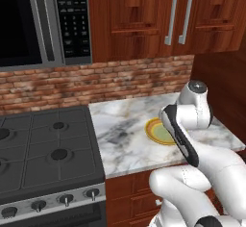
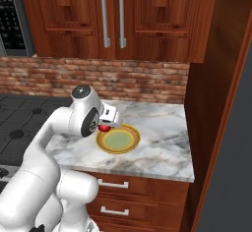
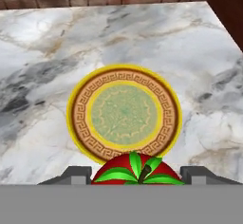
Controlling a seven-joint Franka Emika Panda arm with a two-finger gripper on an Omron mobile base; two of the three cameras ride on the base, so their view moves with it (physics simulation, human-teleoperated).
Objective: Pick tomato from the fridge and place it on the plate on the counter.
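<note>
On the far left is the black stovetop [image 1: 45, 149], with the microwave [image 1: 43, 19] above it. Next comes the marbled counter [image 1: 120, 134], and behind it a brick wall [image 1: 96, 81]. The white arm bends up over the front of the counter, and its hand points forward and down at the plate [image 3: 124, 112]. The gripper [image 3: 135, 178] is pinching the tomato [image 3: 135, 171]. In the hand view one dark finger [image 3: 71, 175] sits on each side of the red fruit, close against it, and its green leaves stick up. In the right base view the tomato [image 2: 104, 127] hangs just above the near left edge of the plate [image 2: 118, 140]. The plate lies flat on the counter, yellow at the rim and pale green in the middle. To the right, a dark wooden panel [image 2: 211, 103] stands at the counter's end.
</note>
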